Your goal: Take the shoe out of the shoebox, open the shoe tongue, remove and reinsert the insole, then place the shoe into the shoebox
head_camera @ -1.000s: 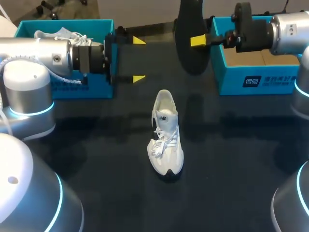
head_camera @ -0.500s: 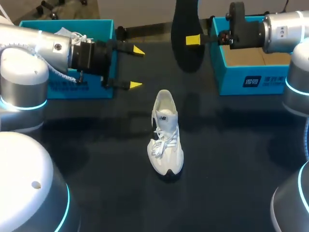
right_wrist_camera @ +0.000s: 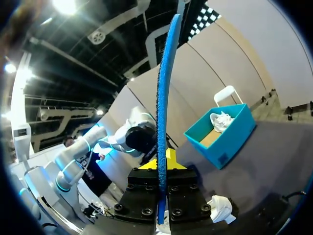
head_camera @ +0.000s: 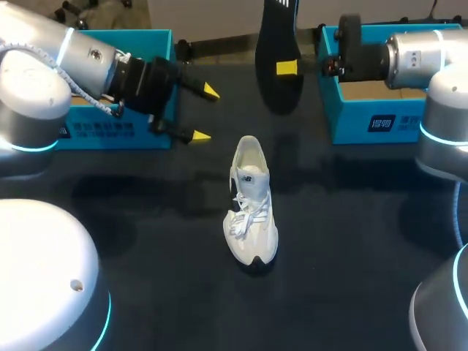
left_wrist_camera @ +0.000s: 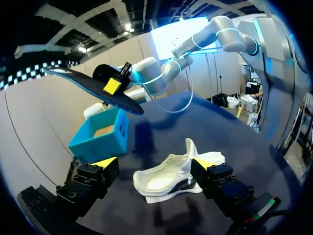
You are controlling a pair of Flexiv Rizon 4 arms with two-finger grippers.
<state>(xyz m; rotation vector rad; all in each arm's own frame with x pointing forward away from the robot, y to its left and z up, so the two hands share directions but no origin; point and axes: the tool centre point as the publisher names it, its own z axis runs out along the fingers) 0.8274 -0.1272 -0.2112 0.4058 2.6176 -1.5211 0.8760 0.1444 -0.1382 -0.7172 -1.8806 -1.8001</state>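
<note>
Looking down from the head view, I have my left gripper [head_camera: 205, 113] spread wide with nothing between its fingers, hanging above the dark table [head_camera: 146, 241]. The white lace-up sneaker [head_camera: 251, 212] stands on its sole just ahead of and below those tips, apart from them. My right gripper [head_camera: 287, 68] is clamped on the thin black insole [head_camera: 278, 44], holding it on edge in the air. The open teal cardboard shoebox [head_camera: 365, 110] sits beside that gripper's wrist. A second teal shoebox [head_camera: 102, 131] lies behind my left arm.

From the left wrist, the sneaker [left_wrist_camera: 164, 178] rests on the table ahead of my parted fingers, framed between them and untouched. The insole [left_wrist_camera: 93, 90] hangs farther ahead, over the shoebox [left_wrist_camera: 100, 139].

From the right wrist, both fingers pinch the insole [right_wrist_camera: 162, 107] from two sides. It rises edge-on straight out from the jaws, showing a blue face.
</note>
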